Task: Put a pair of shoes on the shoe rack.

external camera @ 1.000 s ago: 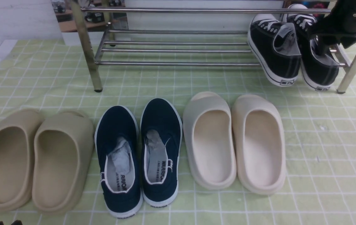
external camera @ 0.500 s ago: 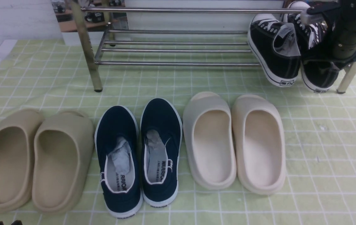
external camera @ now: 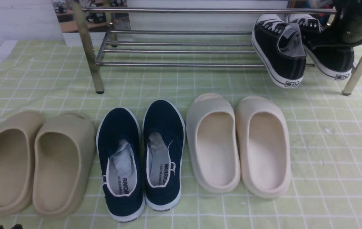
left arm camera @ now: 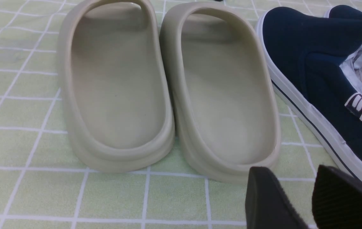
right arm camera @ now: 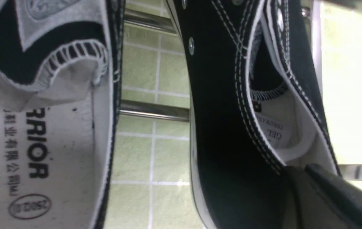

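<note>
The shoe rack stands at the back of the green checked cloth. Two black lace-up sneakers are at its right end. The left sneaker leans on the tubes, heel hanging over the front tube. My right arm reaches down to the right sneaker. In the right wrist view my right gripper is shut on the heel rim of the right sneaker. My left gripper is open and empty, low over the cloth.
A row of shoes lies in front of the rack: tan slides, navy slip-ons and cream slides. The rack's right leg stands close to the held sneaker. The left gripper sits just before the tan slides.
The right gripper has lifted and turned the right sneaker: its heel, which hung low over the front tube, now sits higher and further right. The left sneaker and left arm have not moved.
</note>
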Action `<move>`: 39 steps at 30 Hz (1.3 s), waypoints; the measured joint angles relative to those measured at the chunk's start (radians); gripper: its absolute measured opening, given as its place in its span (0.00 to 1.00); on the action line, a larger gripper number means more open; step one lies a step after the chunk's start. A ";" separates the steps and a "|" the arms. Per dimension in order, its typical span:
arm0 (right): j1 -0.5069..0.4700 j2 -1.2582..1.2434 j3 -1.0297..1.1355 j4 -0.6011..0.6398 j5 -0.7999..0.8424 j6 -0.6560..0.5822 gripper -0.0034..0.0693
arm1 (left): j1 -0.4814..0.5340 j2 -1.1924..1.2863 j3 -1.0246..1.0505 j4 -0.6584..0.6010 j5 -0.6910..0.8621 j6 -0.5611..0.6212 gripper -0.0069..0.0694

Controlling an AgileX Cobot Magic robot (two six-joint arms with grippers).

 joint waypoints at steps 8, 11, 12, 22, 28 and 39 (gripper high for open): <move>0.000 0.000 -0.005 0.139 -0.039 -0.091 0.33 | 0.000 0.000 0.000 0.000 0.000 0.000 0.40; 0.000 -0.002 -0.008 0.159 -0.020 -0.105 0.50 | 0.000 0.000 0.000 0.000 0.000 0.000 0.40; 0.000 -0.010 -0.008 0.169 -0.005 -0.108 0.58 | 0.000 0.000 0.000 0.000 0.000 0.000 0.40; 0.000 -0.333 -0.004 0.236 0.047 -0.115 0.49 | 0.000 0.000 0.000 0.000 0.000 0.000 0.40; 0.000 -0.691 0.224 0.237 -0.081 -0.118 0.05 | 0.000 0.000 0.000 0.000 0.000 0.000 0.40; 0.000 -1.335 1.142 0.236 -0.690 -0.119 0.04 | 0.000 0.000 0.000 0.000 0.000 0.000 0.40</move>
